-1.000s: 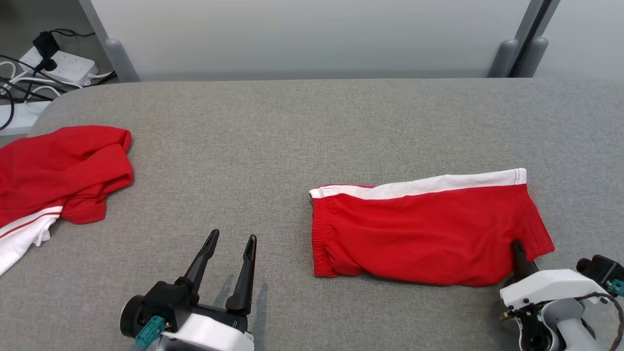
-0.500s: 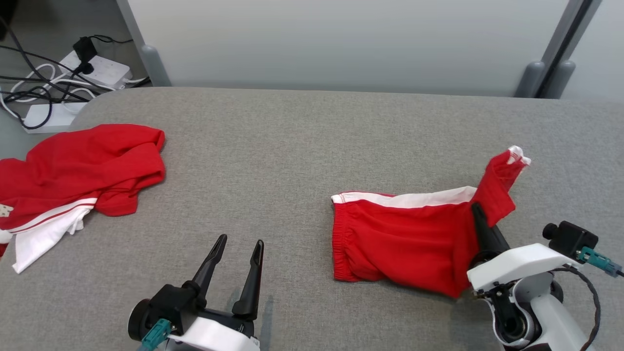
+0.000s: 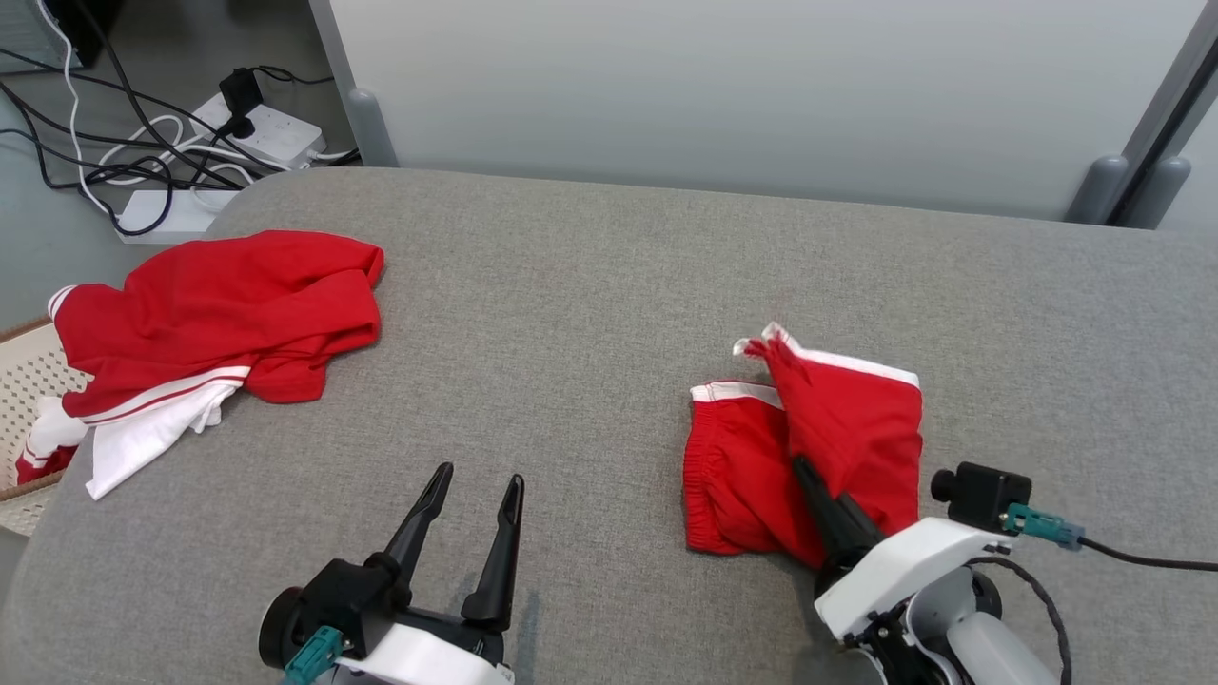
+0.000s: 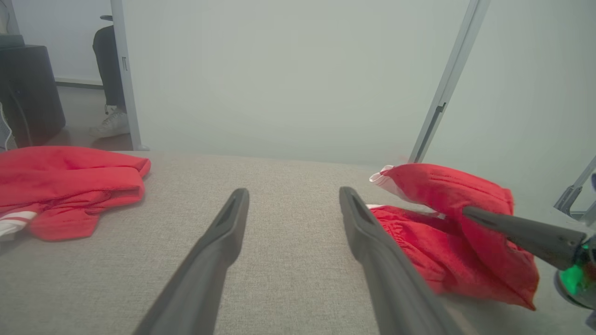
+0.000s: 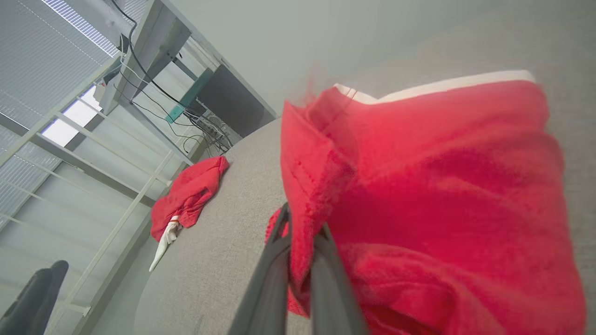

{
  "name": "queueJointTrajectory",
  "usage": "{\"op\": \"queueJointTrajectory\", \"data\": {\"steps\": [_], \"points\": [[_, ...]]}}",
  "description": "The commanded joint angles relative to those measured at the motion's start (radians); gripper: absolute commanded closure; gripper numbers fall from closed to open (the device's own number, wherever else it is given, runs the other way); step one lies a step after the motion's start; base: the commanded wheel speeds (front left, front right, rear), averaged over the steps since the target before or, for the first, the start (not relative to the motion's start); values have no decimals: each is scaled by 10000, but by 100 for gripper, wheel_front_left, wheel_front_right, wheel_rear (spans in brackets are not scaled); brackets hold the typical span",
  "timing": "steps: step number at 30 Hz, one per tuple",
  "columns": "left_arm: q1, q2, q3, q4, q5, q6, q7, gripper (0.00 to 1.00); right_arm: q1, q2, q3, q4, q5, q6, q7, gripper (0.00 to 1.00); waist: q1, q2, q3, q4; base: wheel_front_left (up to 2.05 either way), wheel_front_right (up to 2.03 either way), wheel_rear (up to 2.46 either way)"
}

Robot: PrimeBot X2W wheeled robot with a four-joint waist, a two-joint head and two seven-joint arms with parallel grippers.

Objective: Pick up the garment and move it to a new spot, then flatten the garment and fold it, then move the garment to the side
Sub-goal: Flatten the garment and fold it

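a: where are the red shorts (image 3: 847, 428)?
b: right of centre on the grey padded table (image 3: 571, 276), toward its near edge. the elastic waistband end lies flat on the table. the other end is lifted and turned back over it, with white trim along its far edge.
a: what holds that end up?
b: the right gripper (image 3: 801, 466). its two dark fingers are pressed together on a fold of the red cloth. the right wrist view shows the fabric pinched between them and draping off to one side.
a: and the other arm?
b: the left gripper (image 3: 481, 476) hovers low over bare table to the left of the shorts, its fingers spread wide and apart from the cloth.
a: what lies further out?
b: a second red garment (image 3: 219, 314) with white trim is heaped at the table's far left, spilling over the edge by a pale basket (image 3: 21, 381). past that corner, a white power strip (image 3: 271, 128) and dark cables (image 3: 124, 162) lie on the floor.
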Motion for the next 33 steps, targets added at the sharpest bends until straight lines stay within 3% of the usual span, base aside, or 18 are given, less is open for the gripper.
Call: {"op": "queueJointTrajectory", "data": {"steps": [1,6,7,8,9,25,33], "points": [[-181,18,281,-282,-9,40,-59,0,-94,69,306,-103,9,44,21,100,0,0,17,6,0,0,0],[-243,18,223,-352,-101,67,-59,0,-337,70,925,173,48,44,-69,100,0,0,106,0,0,0,0],[-259,18,216,-360,-110,70,-59,0,-383,70,1040,198,120,44,-100,70,0,0,122,0,0,0,0],[-271,18,211,-365,-117,73,-59,0,-431,71,1131,234,179,44,-144,6,0,0,136,-1,0,0,0],[-286,18,206,-369,-124,75,-59,0,-488,71,1262,258,235,44,-166,0,0,0,153,1,0,0,0],[-265,18,273,-309,-231,109,-59,0,-818,71,3124,239,1449,44,-410,0,0,0,-29,69,0,0,0],[-120,18,381,-382,-267,197,-59,0,-902,72,3187,-64,984,44,-774,0,0,0,-224,-174,0,0,0]]}}
